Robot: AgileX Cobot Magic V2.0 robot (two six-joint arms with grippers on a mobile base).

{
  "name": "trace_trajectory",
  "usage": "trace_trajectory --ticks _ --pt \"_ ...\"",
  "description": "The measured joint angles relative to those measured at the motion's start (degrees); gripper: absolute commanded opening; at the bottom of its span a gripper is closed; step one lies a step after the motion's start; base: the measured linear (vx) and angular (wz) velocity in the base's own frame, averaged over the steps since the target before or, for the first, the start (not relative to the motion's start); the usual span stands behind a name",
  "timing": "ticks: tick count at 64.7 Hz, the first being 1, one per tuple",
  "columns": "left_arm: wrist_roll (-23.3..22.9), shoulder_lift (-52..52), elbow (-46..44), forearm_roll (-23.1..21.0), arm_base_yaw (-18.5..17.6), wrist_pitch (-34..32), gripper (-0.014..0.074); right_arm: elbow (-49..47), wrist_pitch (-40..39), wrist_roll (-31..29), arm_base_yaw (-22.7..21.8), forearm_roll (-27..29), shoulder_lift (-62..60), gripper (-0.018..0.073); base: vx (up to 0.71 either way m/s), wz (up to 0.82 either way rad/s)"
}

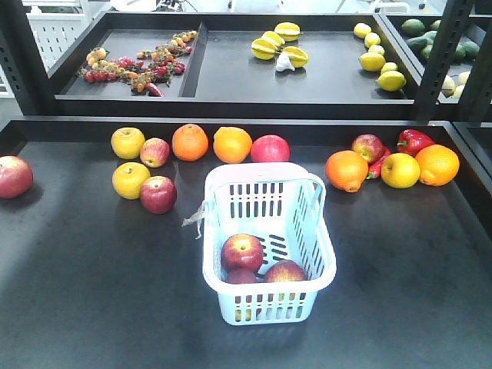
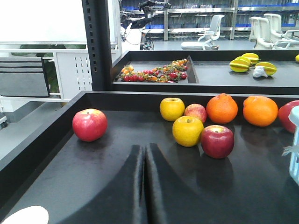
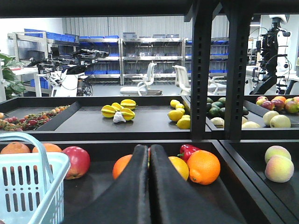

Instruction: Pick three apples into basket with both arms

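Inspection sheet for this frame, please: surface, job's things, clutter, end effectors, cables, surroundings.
Surface: black table, dark and matte.
Job's things: basket at centre holds three red apples.
Clutter: loose red apple far left; yellow apples, oranges, red pepper along the back.
End effectors: left end effector shut, empty; right end effector shut, empty.
Cables: nothing seen.
Surroundings: upper shelf with starfruit, lemons, cherry tomatoes; office chairs beyond.

Left pincer (image 2: 145, 186), 2 smooth matte-black tapered fingers, right pincer (image 3: 149, 186), same matte-black curved shape
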Motion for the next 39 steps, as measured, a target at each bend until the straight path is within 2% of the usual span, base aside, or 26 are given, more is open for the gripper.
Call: trace_trajectory --ticks 39 --pt "0.0 0.0 0.0 0.0 0.0 0.0 -0.0006 0.0 0.0 0.0 0.0 0.0 0.0 -0.0004 0.00 0.00"
